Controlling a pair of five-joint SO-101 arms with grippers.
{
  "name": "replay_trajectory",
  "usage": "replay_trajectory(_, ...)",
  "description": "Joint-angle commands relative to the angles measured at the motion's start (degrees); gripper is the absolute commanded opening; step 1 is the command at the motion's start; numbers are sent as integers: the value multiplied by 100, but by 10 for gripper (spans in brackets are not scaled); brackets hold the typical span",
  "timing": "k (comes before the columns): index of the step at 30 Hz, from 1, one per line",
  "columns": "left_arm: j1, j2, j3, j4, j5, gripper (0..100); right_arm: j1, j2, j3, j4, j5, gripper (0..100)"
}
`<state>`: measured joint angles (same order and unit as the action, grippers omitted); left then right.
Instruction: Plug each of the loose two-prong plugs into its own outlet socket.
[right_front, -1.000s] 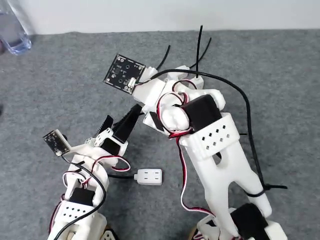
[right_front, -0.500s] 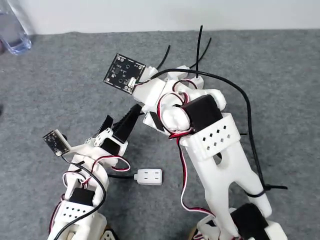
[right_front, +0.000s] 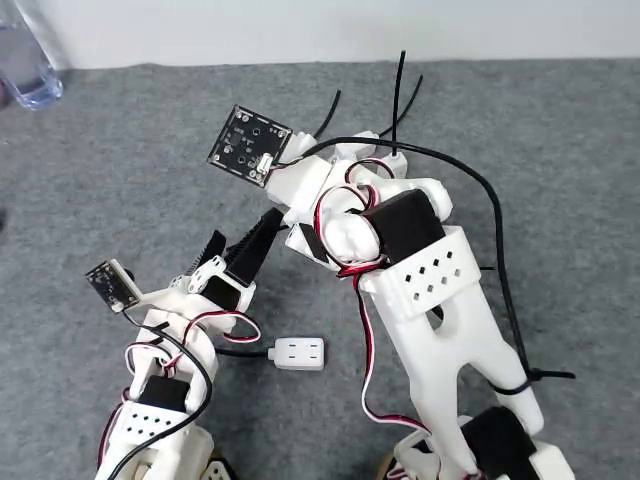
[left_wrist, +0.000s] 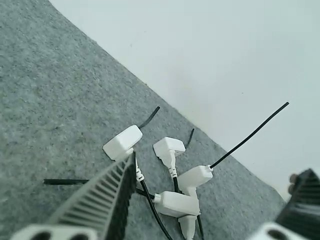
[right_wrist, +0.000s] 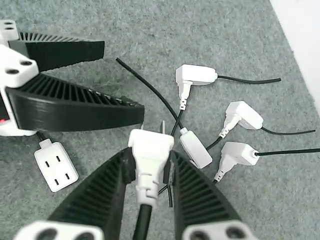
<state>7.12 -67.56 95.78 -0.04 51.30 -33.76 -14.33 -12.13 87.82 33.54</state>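
Right gripper (right_wrist: 151, 162): clenched on a white two-prong plug (right_wrist: 149, 146), whose prongs stick out past the fingertips.
Left gripper (right_wrist: 122, 82): spread wide with nothing in it, just beside the right one.
Outlet socket (right_wrist: 56, 170): flat on the grey mat (right_wrist: 225, 30) with its slots facing up. It lies to the left arm's side of the held plug and back toward the wrists, not ahead of the prongs.
Plugs already in sockets: several lie just beyond the prongs.
Coming move: by my reckoning the held plug must swing back and tip prongs-down over the slots.

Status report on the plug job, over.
Right claw shut on a plug. Left claw open, empty. Outlet socket bare on the mat. Four plugged-in plugs clustered nearby.
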Motion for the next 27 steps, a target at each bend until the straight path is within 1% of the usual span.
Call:
replay_trajectory(1,53,0,-4,-88,9,449,22,-207,-431,-215,-70,8)
replay_trajectory(19,70,0,22,-79,9,449,57,-233,-431,-277,-70,8)
replay_trajectory(23,299,9,48,35,9,449,57,-233,-431,-286,-70,8)
replay_trajectory(27,343,9,48,79,9,449,57,-233,-431,-277,-70,8)
